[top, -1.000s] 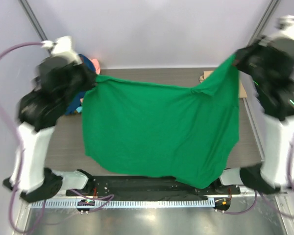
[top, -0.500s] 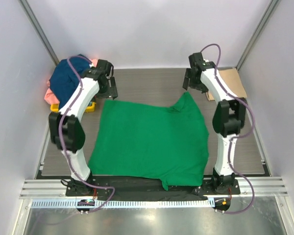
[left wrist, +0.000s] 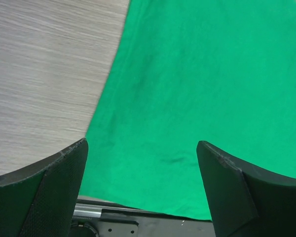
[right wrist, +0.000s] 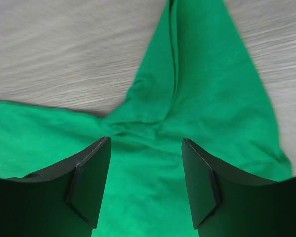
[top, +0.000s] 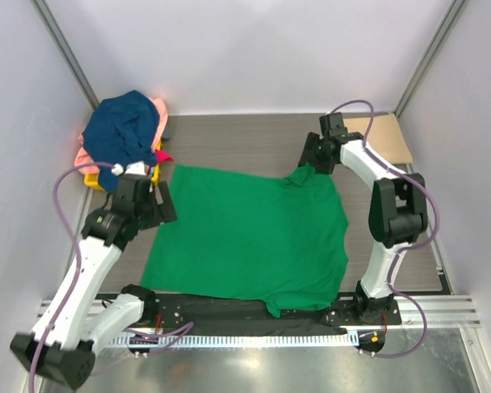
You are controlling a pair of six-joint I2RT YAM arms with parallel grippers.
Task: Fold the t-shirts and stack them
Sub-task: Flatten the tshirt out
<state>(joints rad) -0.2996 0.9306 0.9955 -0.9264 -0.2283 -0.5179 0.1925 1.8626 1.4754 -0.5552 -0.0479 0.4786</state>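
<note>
Where the overhead view looks down on the counter (top: 245, 135), the green t-shirt (top: 254, 237) lies spread flat in the middle, its near hem reaching the front rail. The left arm is folded low, elbow swung out past the near-left corner and forearm angled up to the shirt's left edge, where the left pincer (top: 162, 199) sits. The right arm stands tall from its base, reaches back, then bends inward, so the right pincer (top: 309, 160) is at the shirt's far right corner. A heap of other t-shirts (top: 123, 135), navy on top with pink and red beneath, sits in a yellow basket at the far left corner.

From the left wrist, the left pincer (left wrist: 141, 143) is spread wide and grips nothing, with the green t-shirt (left wrist: 202, 74) and bare counter (left wrist: 39, 74) below it.

From the right wrist, the right pincer (right wrist: 145, 140) is likewise spread and empty, over a bunched crease of the green t-shirt (right wrist: 207, 89).
</note>
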